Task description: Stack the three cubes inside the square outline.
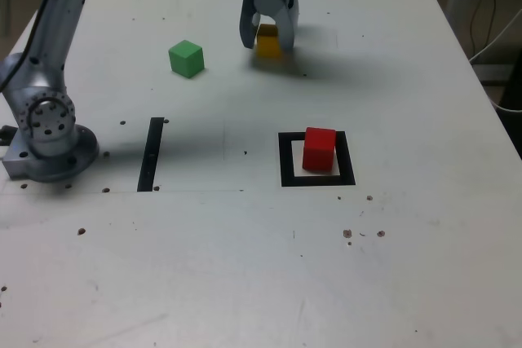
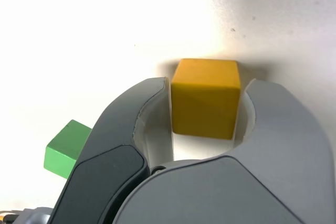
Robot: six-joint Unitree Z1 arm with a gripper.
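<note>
Gripper [image 1: 267, 38] of mine has its grey fingers [image 2: 131, 129] closed against both sides of the small solid yellow cube [image 2: 206, 98], pinching it on the white table [image 1: 408, 79].

Open table [image 1: 391, 63] beside green cube [image 1: 187, 59]

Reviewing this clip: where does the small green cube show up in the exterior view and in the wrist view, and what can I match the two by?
Exterior view: the small solid green cube sits alone on the white table, toward the exterior view's left of the gripper.
Wrist view: a corner of it peeks out beside the dark gripper finger.
Shared landmark: the small yellow cube between the fingers.
</note>
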